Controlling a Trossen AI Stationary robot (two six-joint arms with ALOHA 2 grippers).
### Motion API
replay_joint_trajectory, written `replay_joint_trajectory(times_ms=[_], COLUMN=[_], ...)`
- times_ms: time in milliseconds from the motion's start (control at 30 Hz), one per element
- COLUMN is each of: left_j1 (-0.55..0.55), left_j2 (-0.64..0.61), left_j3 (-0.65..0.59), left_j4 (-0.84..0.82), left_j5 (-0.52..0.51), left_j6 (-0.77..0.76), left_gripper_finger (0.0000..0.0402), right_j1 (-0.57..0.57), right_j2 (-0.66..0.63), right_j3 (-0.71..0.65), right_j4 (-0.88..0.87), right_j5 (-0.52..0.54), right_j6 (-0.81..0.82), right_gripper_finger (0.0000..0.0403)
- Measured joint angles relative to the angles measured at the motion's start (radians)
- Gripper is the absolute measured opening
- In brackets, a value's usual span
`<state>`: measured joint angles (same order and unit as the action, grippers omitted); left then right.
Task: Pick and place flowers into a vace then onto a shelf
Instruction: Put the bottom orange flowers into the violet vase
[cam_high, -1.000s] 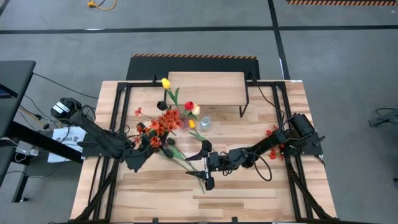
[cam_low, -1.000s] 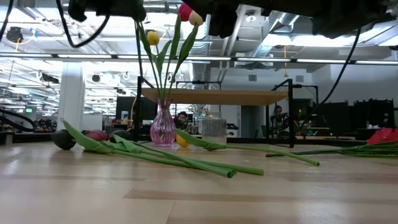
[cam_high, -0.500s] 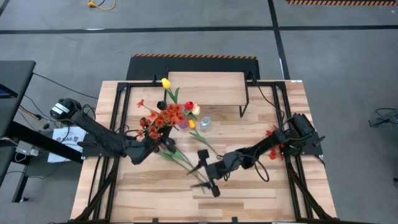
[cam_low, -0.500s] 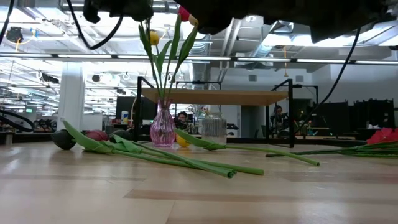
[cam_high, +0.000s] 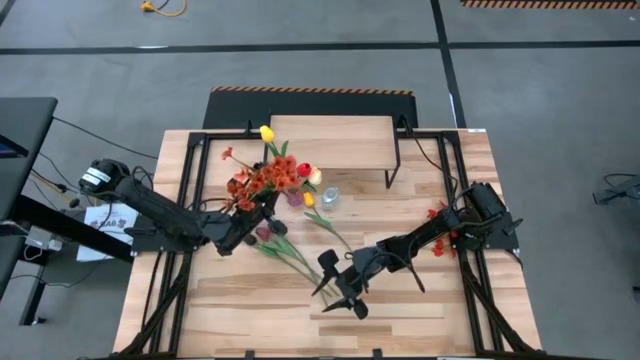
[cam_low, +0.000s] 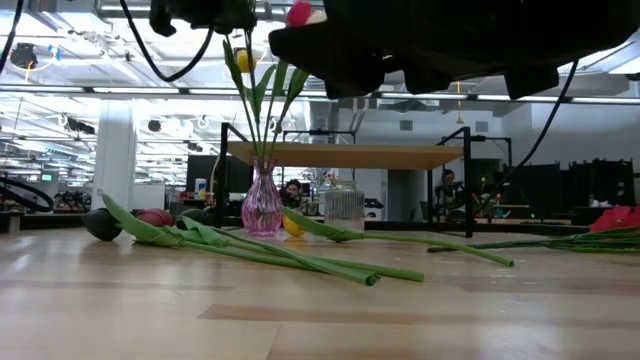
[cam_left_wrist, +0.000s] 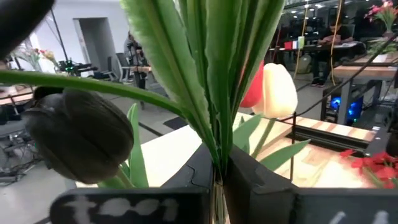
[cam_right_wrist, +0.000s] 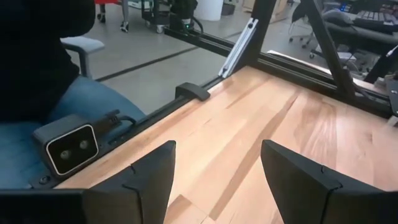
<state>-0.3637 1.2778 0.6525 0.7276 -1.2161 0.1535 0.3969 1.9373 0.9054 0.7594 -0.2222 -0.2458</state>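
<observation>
The left gripper (cam_high: 252, 212) has carried its orange-red spray (cam_high: 262, 179) up the desk (cam_high: 420, 310) since a second ago, from beside the loose stems to just by the vase (cam_low: 262, 205); its jaws are clenched on green stalks, seen close in the left wrist view, where a dark tulip (cam_left_wrist: 78, 134) and a cream tulip (cam_left_wrist: 277, 90) flank them. The right gripper (cam_high: 343, 283) has swung away toward the desk's near edge, jaws released and empty over bare planks.

The spray's long axis runs upward from the gripper, blossoms on top. In the pink glass vase, yellow and red tulips stand upright. Several tulips (cam_low: 260, 250) lie flat on the desk, stems pointing toward the right arm, heads toward the left. More red blossoms (cam_high: 438, 215) rest near the right arm's base.

The desk is pale plank wood in a black frame. Beyond it, the low view shows an open workshop with ceiling lights, and a small ribbed glass (cam_low: 345, 210) beside the vase.
</observation>
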Motion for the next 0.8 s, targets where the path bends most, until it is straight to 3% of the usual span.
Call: replay_joint_trajectory(times_ms=[800], left_j1=[0.169], left_j2=[0.0], left_j3=[0.0], left_j4=[-0.138], left_j5=[0.113], left_j6=[-0.11], left_gripper_finger=[0.0], right_j1=[-0.007], right_j2=[0.0], right_j3=[0.0], right_j4=[0.032], right_j5=[0.002], right_j6=[0.001], right_gripper_finger=[0.0228])
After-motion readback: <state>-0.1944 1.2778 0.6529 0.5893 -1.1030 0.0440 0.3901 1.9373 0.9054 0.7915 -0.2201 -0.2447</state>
